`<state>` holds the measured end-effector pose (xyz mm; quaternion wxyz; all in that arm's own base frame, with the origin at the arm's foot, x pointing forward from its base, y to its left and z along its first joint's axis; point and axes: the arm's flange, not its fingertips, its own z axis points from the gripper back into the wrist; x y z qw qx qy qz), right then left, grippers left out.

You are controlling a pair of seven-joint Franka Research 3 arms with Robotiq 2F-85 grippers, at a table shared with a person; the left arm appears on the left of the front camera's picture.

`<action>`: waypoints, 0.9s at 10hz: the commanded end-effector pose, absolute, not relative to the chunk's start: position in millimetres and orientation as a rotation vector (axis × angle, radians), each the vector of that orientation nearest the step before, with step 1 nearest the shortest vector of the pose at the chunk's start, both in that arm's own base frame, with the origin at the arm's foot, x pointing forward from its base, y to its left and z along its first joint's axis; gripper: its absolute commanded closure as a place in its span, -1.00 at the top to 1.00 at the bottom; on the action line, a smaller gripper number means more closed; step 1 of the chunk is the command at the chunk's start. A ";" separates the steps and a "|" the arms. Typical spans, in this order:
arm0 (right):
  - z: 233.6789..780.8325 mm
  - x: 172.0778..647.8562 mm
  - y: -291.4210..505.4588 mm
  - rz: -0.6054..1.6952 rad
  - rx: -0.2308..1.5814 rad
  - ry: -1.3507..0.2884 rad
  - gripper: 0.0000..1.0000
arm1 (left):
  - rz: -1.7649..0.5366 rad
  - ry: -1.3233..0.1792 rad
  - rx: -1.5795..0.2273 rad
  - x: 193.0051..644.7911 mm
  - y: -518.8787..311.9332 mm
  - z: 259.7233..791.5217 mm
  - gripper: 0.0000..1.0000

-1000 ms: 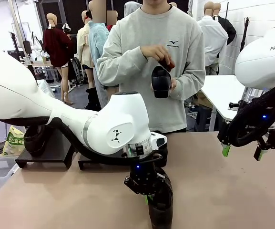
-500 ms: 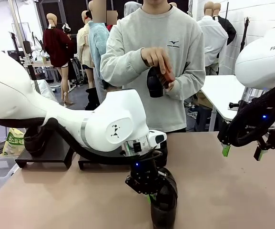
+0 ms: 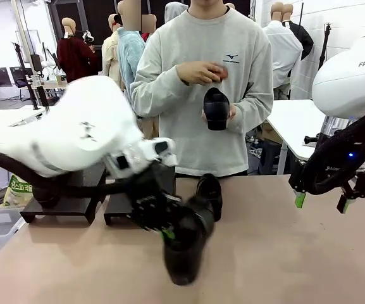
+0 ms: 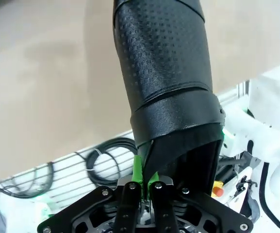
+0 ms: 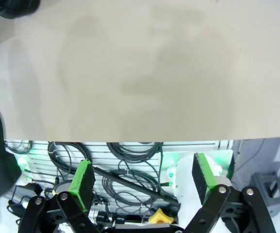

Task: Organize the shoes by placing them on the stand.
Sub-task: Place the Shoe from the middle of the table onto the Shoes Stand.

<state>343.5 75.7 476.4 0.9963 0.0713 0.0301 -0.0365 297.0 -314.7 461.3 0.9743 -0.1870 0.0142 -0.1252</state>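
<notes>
Black and slightly glossy, the shoe point(image 3: 183, 253) in the left end effector point(image 3: 167, 233) is held, toe pointing to the far side, over the near part of the desk point(image 3: 283, 253). Arm and shoe are blurred in the front view, and we cannot tell whether the heel touches the surface. In the left wrist view we see the two fingers point(image 4: 129, 199) pinched almost together on the thin edge of the shoe's opening, with a green pad point(image 4: 138, 167) against its outside. The textured upper runs away from the camera over the tan desk.

A second shoe point(image 3: 209, 193) sits on the desk just beside the right part of the black stand point(image 3: 114, 206), towards the far edge. The person point(image 3: 188, 50) across the desk holds a third shoe point(image 3: 216, 109) at chest height in one hand point(image 3: 231, 113). The other hand point(image 3: 198, 71), just above it, grips a small reddish-brown block point(image 3: 221, 72). On the stand's left part rests a dark rounded shape point(image 3: 45, 190), partly behind the arm; we cannot tell what it is.

The right end effector point(image 3: 321, 201) hangs above the desk's right side, well apart from the shoes. Its fingers stand wide, with nothing between the green pads point(image 5: 84, 177).
</notes>
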 end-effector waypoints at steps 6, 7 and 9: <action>476.6 347.5 78.9 -0.070 0.163 0.052 1.00 | -0.266 -0.109 -0.350 334.3 -228.3 485.0 -1.00; 476.6 347.5 78.9 -0.070 0.163 0.052 1.00 | -0.255 -0.103 -0.400 338.9 -216.0 491.2 -1.00; 476.6 347.5 78.9 -0.070 0.163 0.052 1.00 | -0.244 -0.219 -0.256 359.5 -188.7 492.1 -1.00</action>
